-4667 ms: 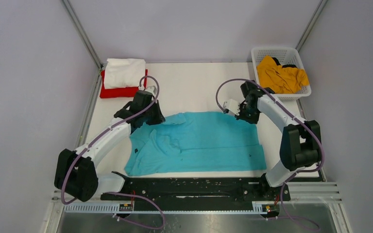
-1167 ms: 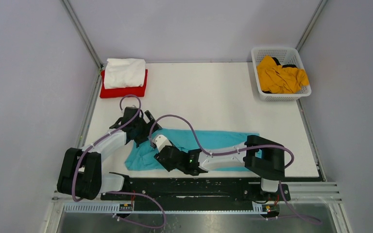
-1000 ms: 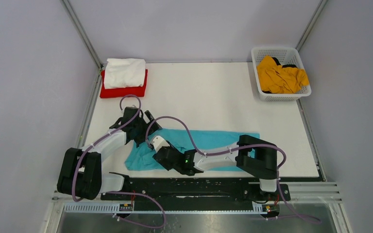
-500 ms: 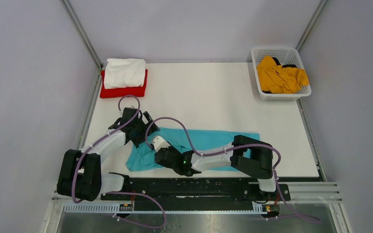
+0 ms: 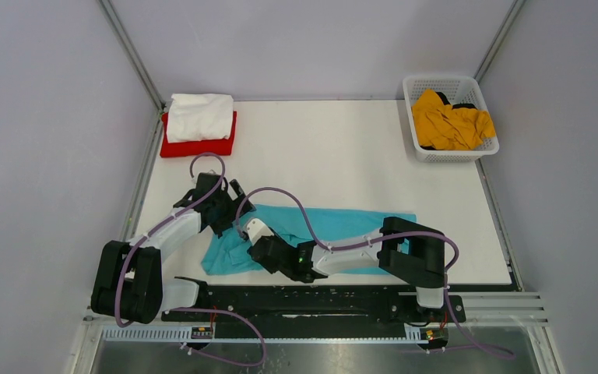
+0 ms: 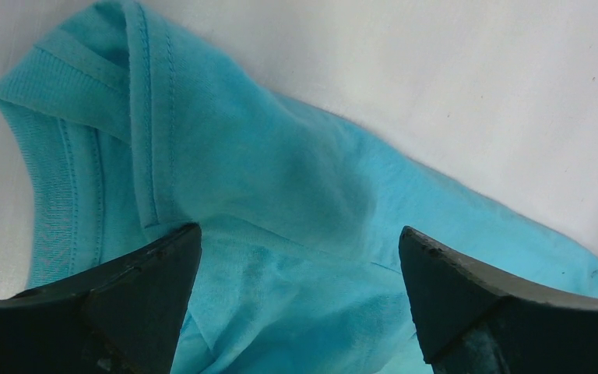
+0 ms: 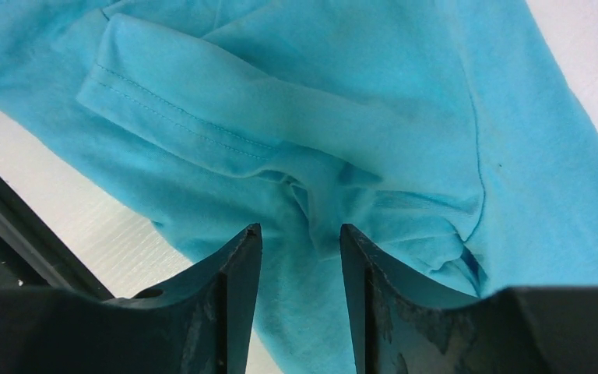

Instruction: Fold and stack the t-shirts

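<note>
The turquoise shirt (image 5: 358,218) lies folded in a band at 6 o'clock on the table (image 5: 342,148). The left gripper (image 6: 300,234) hangs spread wide over its collar (image 6: 54,156). The right gripper (image 7: 300,230), fingers half apart, straddles a cloth ridge; grip unclear.

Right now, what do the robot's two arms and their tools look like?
Both the left arm and right arm have white shells with black joints, each trailing a looping purple cable. A small green light glows on the right arm. The left tool and right tool have black, wedge-shaped fingers.
</note>
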